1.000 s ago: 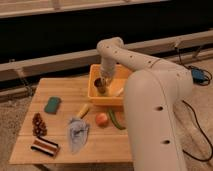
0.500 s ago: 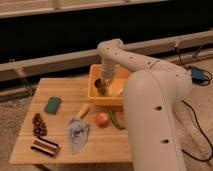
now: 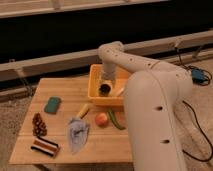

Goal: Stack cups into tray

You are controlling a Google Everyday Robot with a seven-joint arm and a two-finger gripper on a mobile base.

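Note:
The tray (image 3: 95, 95) is a deep yellow-orange bin at the back of the wooden table. My gripper (image 3: 105, 84) reaches down into it from the white arm. A dark blackish-brown cup (image 3: 105, 89) sits directly under the gripper, inside the tray. I cannot tell whether the gripper is touching it. A pale cream rounded thing (image 3: 120, 90) shows just right of the dark cup. My arm hides most of it, and I cannot tell whether it is the other cup.
On the table in front of the tray lie an orange fruit (image 3: 102, 119), a green pod (image 3: 115, 120), a yellow item (image 3: 83, 110) and a grey-blue cloth (image 3: 78, 134). A green sponge (image 3: 52, 105), a brown cluster (image 3: 38, 125) and a striped packet (image 3: 45, 147) are at left.

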